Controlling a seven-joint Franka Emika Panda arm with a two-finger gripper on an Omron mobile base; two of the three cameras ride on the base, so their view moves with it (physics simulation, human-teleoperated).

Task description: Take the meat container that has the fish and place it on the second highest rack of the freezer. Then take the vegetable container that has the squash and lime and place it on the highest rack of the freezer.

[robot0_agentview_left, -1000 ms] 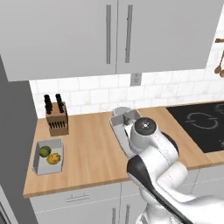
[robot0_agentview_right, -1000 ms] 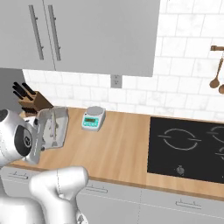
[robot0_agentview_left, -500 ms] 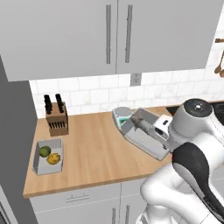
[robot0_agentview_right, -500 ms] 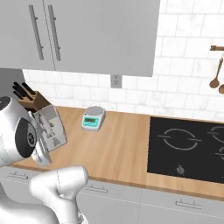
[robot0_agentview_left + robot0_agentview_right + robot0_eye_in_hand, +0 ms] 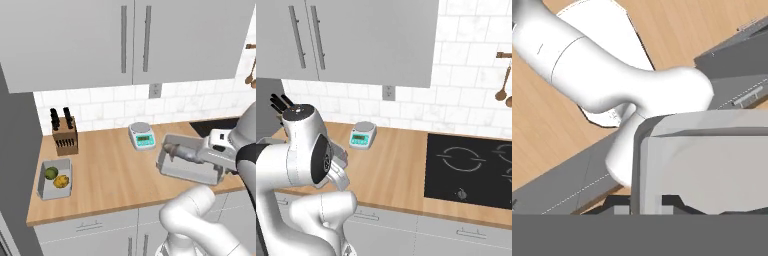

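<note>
While carrying the fish tray (image 5: 192, 162) clear above the table (image 5: 110, 175), jaws clamped on its rim, bound for the freezer; squash (image 5: 61, 181) and lime (image 5: 50, 173) waiting behind.

A home kitchen: a wooden countertop (image 5: 110, 165) runs under grey wall cabinets (image 5: 130, 40) with bar handles and a white tile backsplash (image 5: 110, 107). A knife block (image 5: 64, 135) stands at nine o'clock on the counter, a kitchen scale (image 5: 141, 135) toward twelve, a black cooktop (image 5: 471, 170) at three, with wooden spoons (image 5: 503, 90) hanging above.
</note>
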